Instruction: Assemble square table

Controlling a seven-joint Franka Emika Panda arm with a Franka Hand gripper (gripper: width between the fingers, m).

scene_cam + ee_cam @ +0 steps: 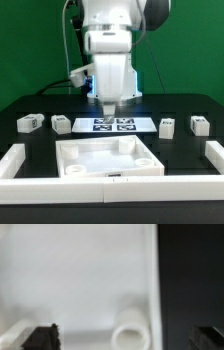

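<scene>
On the matte black desk (pixel 45 142), the square tabletop (pixel 105 160) lies at 6 o'clock from my end effector (pixel 107 103), which hangs released, fingers (pixel 42 336) spread and empty. I'd straddle its raised rim squarely before clenching, since smooth white plastic slips. Four tagged block legs (pixel 30 122) sit at 9 and 3 o'clock.

I can read no text, brand or number in either view. Only black-and-white tag patterns show, on the marker board (pixel 112 124) and the small white legs (pixel 30 122), too coarse to decode.
</scene>
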